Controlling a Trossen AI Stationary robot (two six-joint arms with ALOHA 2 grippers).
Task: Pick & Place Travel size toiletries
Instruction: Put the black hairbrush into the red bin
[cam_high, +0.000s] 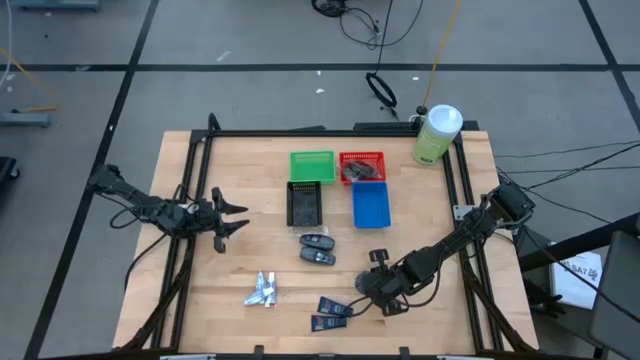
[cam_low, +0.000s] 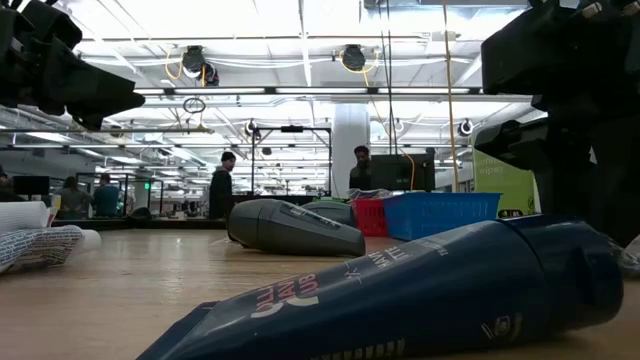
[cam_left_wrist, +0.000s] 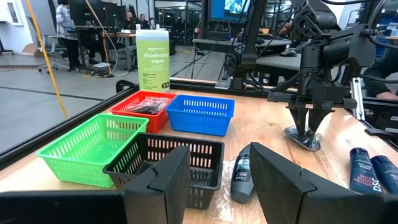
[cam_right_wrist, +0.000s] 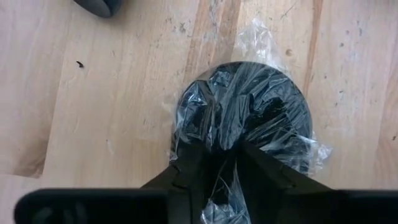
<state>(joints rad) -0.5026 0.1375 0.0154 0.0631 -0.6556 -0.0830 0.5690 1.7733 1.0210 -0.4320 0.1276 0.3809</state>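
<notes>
Right gripper (cam_right_wrist: 219, 163): lowered onto a dark round disc wrapped in clear crinkled plastic (cam_right_wrist: 249, 118), which lies flat on the wooden table (cam_high: 240, 270) near the two dark navy flat tubes (cam_high: 330, 313). The jaws are narrowly set and stand part open around the wrap at the disc's near edge; the disc body extends beyond the fingertips.

Left gripper (cam_high: 232, 220): held above the table, well apart from the disc, jaws spread wide, pointed toward the black slotted plastic bin (cam_high: 305, 203).

Two black oval pieces (cam_high: 317, 248) are seen between the black bin and the disc; silver-white mini tubes (cam_high: 262, 291) lie farther off.
</notes>
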